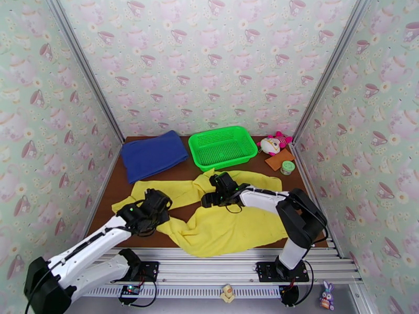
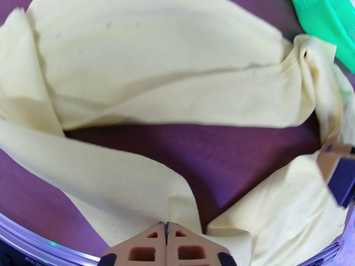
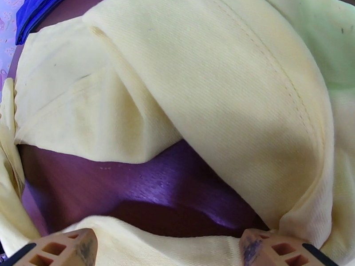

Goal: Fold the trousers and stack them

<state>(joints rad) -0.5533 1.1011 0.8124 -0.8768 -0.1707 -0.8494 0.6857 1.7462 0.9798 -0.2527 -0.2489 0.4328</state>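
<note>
Trousers lie crumpled on the table, just near of the basket. Soft, light, floppy; I'd grab the seamed edges. Left gripper is pinched on a fold, right gripper spread apart over the cloth.

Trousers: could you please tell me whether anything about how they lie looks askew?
Yes. The trousers lie crumpled rather than flat: the legs are twisted and splayed, bare table shows between them, and one end bunches up beside the basket. The left gripper pinches a fold; the right gripper is open.
</note>
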